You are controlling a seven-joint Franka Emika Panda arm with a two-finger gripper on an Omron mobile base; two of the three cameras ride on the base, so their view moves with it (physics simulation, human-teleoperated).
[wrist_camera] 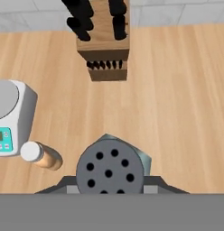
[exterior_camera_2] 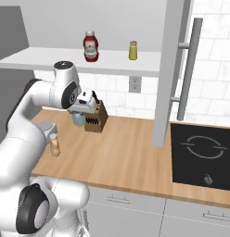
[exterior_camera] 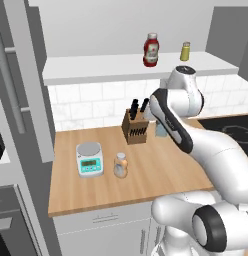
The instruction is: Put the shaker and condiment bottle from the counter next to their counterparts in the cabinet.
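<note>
Clenched around the shaker [wrist_camera: 109, 169], the pincer [wrist_camera: 109, 189] grips its body below the cap; it looks light, smooth, probably slippery.

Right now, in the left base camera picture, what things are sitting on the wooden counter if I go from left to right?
Kitchen scale → small bottle with the orange body → knife block → the blue-grey shaker, just peeking out behind the robot's arm.
</note>
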